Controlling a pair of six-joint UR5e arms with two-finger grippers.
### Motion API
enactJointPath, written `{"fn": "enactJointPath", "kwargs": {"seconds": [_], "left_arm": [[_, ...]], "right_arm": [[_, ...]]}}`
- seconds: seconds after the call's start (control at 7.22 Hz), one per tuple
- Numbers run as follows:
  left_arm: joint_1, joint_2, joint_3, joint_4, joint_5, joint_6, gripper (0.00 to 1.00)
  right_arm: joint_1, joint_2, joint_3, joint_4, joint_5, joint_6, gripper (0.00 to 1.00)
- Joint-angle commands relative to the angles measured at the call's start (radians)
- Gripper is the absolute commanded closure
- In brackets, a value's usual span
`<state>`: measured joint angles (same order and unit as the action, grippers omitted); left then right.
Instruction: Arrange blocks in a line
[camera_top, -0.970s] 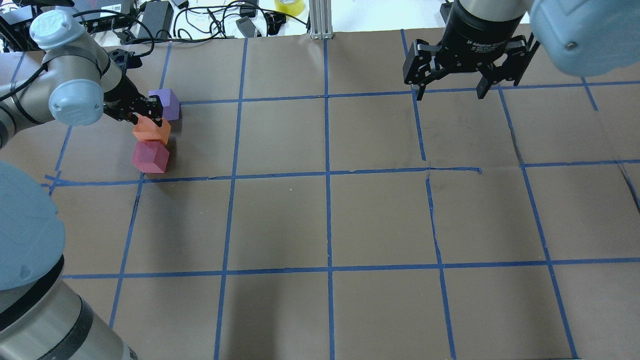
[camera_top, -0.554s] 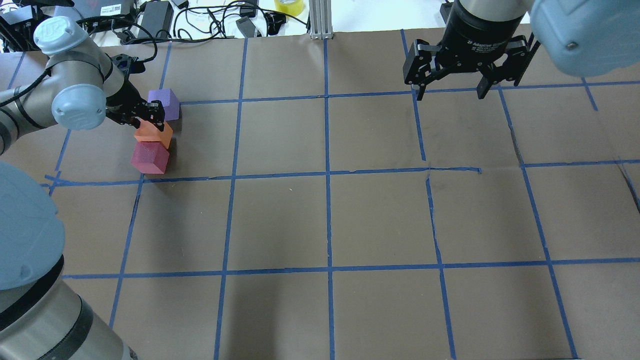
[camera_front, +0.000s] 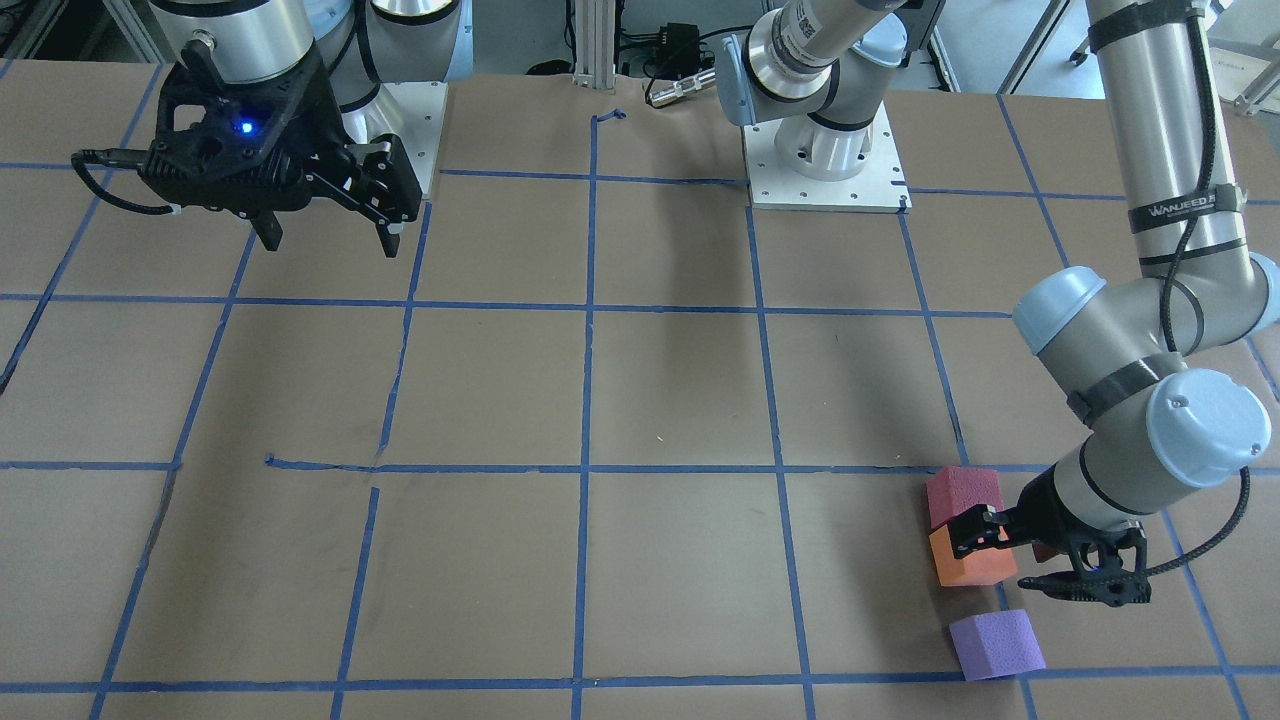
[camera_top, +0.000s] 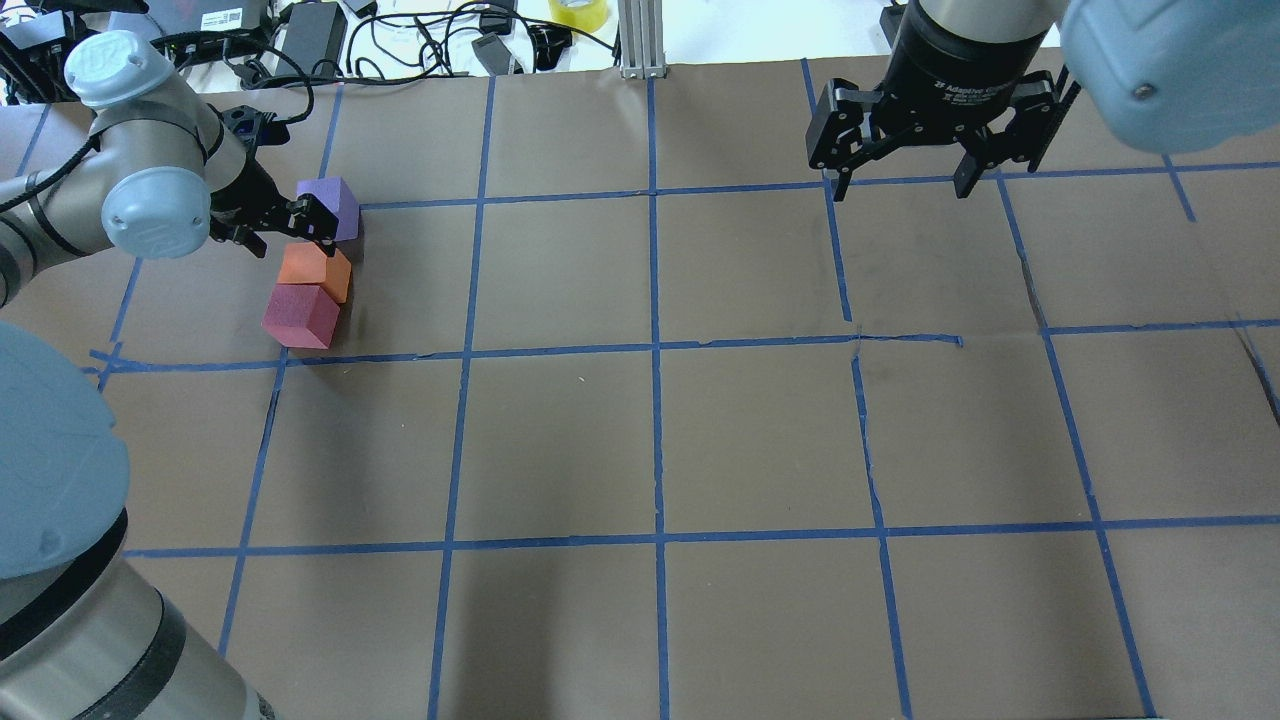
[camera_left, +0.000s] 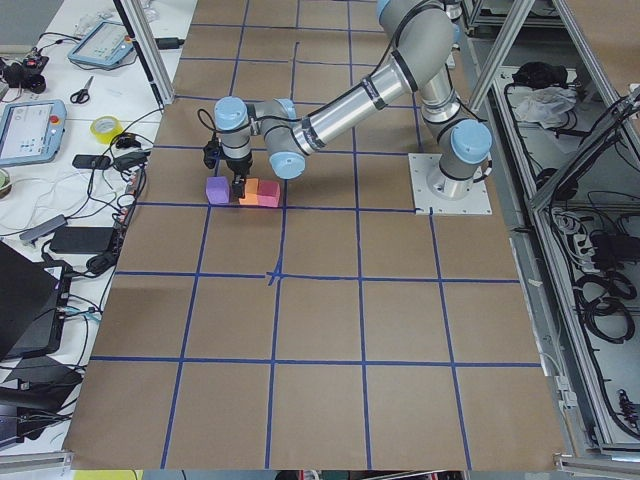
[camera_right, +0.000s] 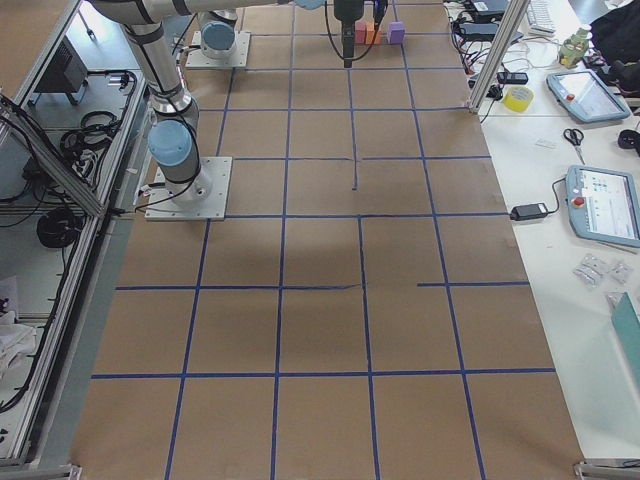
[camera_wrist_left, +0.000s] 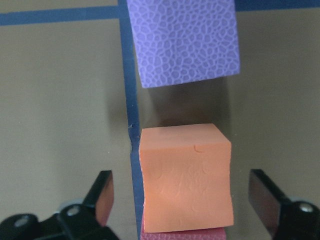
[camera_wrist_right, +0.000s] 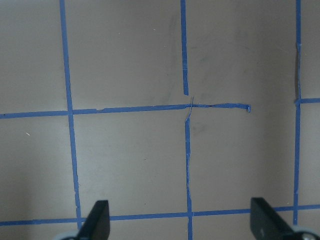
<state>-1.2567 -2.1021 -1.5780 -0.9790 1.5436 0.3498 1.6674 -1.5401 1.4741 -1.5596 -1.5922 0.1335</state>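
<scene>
Three foam blocks sit at the table's far left: purple (camera_top: 330, 205), orange (camera_top: 316, 272) and red-pink (camera_top: 298, 316). Orange touches red-pink; a small gap separates it from purple. My left gripper (camera_top: 285, 225) is open and hovers just over the orange block's far end. In the left wrist view the fingers (camera_wrist_left: 104, 195) stand either side of the orange block (camera_wrist_left: 186, 177) without touching it, with the purple block (camera_wrist_left: 182, 42) beyond. The front view shows the same row (camera_front: 965, 570). My right gripper (camera_top: 900, 188) is open and empty, high over the far right.
The brown paper table cover carries a grid of blue tape lines (camera_top: 655, 350). Cables, power bricks and a yellow tape roll (camera_top: 578, 12) lie beyond the far edge, beside an aluminium post (camera_top: 640, 40).
My left gripper has opened and let go of the orange block, which now rests on the table against the red-pink one. The gripper has hardly moved from its place over the orange block. The right arm has not moved.
</scene>
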Motion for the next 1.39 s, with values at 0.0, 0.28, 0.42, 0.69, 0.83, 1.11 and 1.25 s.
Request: {"fn": "enactJointPath", "kwargs": {"seconds": [0.0,0.28,0.42,0.69,0.83,1.11,1.25], "left_arm": [[-0.009,0.048,0.010,-0.016,0.001,0.000,0.00],[-0.058,0.132,0.041,-0.157,0.004,-0.002,0.00],[-0.094,0.190,0.052,-0.249,0.007,-0.002,0.00],[-0.198,0.316,0.050,-0.387,0.006,-0.098,0.00],[-0.264,0.367,0.056,-0.421,0.016,-0.173,0.00],[-0.335,0.448,0.058,-0.477,0.032,-0.264,0.00],[-0.346,0.477,0.052,-0.493,0.029,-0.272,0.00]], "right_arm": [[0.000,0.000,0.000,0.000,0.001,0.000,0.00],[0.000,0.000,0.000,-0.001,0.001,0.000,0.00],[0.000,0.000,0.000,0.000,0.001,0.000,0.00],[0.000,0.000,0.000,0.000,0.001,0.000,0.00],[0.000,0.000,0.000,0.000,0.001,0.000,0.00],[0.000,0.000,0.000,0.000,0.001,0.000,0.00],[0.000,0.000,0.000,0.001,0.000,0.000,0.00]]}}
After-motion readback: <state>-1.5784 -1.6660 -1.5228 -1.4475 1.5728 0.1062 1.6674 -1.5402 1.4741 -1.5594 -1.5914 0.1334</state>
